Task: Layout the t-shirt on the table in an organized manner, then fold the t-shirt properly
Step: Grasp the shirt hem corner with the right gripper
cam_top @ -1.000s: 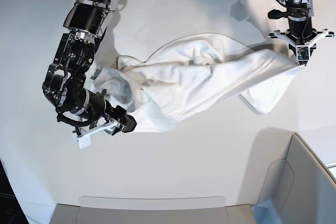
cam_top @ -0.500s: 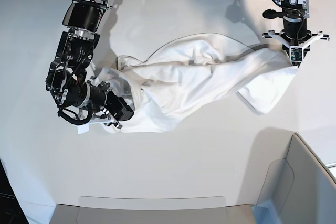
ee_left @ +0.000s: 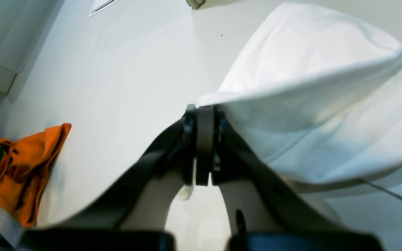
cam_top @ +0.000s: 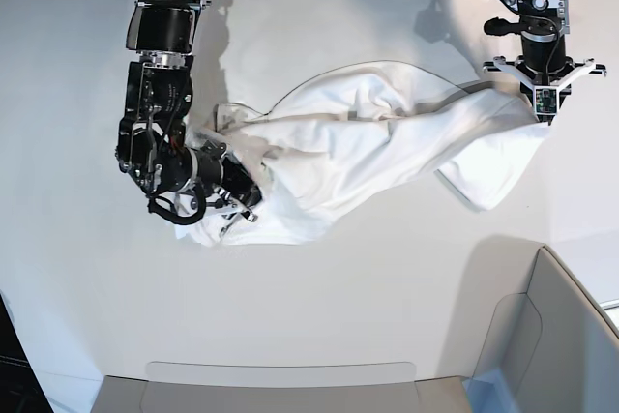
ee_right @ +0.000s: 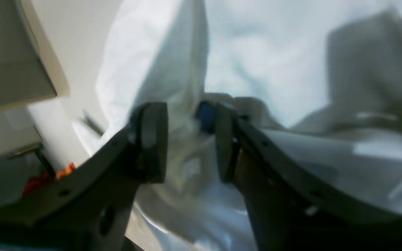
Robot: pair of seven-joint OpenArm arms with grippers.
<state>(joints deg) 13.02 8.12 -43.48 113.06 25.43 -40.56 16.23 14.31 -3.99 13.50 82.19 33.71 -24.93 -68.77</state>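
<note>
Still early days: the t-shirt (cam_top: 368,147) lies bunched on the desk (cam_top: 368,278), one corner pinched tight in the left hand (ee_left: 204,146), the right hand (ee_right: 190,139) spread open over crumpled cloth, no folding yet.

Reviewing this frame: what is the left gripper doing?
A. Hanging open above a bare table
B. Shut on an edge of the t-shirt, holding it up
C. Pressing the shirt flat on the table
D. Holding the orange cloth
B: in the left wrist view the left gripper has its jaws pinched together on a raised edge of the t-shirt, while the orange cloth lies apart, untouched.
</note>
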